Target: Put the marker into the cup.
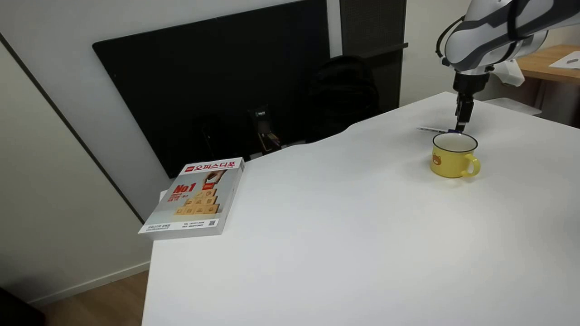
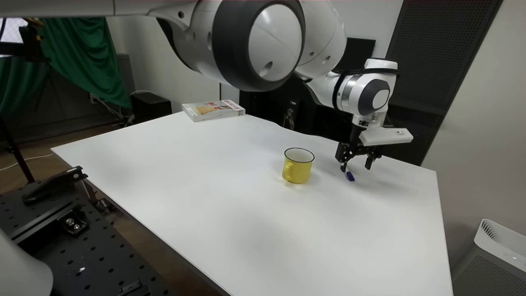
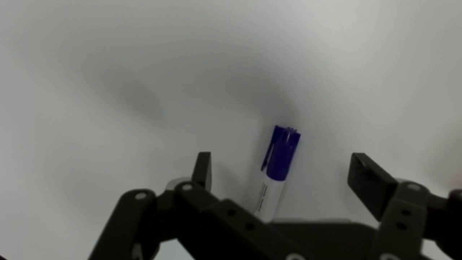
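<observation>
Marker (image 3: 280, 155): lying capped on the white table (image 2: 213, 197), near the yellow cup (image 1: 446, 160) and not in it, being held by nothing. Scanning the wrist view left to right: meeting one finger (image 3: 204, 169) clear of the blue cap (image 3: 283, 160), then the marker itself, slanting, then the opposite finger (image 3: 371, 180), also clear; so, as in an exterior view, finding the gripper (image 2: 356, 167) spread wide, pinching nothing.

Possibly going wrong at the leftmost finger: rolling or shoving the marker by closing off-centre. In the middle: twisting it during the squeeze, because of its slant, or slipping the cap off, because of gripping at the cap end. At the rightmost finger: skimming over the marker by closing too high (not being able to tell the clearance here). Later: clipping or tipping the cup by carrying the marker low or crosswise.

Counting left to right in an exterior view: seeing one book (image 2: 213, 110), one cup, one marker, one gripper with two fingers.
</observation>
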Robot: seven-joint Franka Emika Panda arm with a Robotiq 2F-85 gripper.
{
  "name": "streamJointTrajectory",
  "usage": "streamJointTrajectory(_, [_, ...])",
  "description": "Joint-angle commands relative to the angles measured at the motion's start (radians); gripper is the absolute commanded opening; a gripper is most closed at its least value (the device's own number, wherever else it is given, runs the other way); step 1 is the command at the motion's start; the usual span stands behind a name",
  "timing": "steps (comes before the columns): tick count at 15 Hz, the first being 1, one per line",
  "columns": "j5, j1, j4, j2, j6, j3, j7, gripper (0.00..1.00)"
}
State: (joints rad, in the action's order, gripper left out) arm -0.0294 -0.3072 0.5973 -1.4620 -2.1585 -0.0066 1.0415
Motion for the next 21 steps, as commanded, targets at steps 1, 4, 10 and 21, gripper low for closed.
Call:
streamJointTrajectory(1, [0.016, -0.003, 0.017, -0.01, -0.046, 0.009, -0.056, 1.0])
streamJointTrajectory(4, [0.023, -0.003, 0.045, -0.008, -0.078, 0.011, -0.094, 1.0])
streamJointTrajectory(10, [0.012, -0.001, 0.086, -0.008, -0.127, 0.002, -0.154, 0.67])
streamJointTrajectory(21, [-0.009, -0.015, 0.01, -0.024, -0.05, -0.051, -0.286, 0.06])
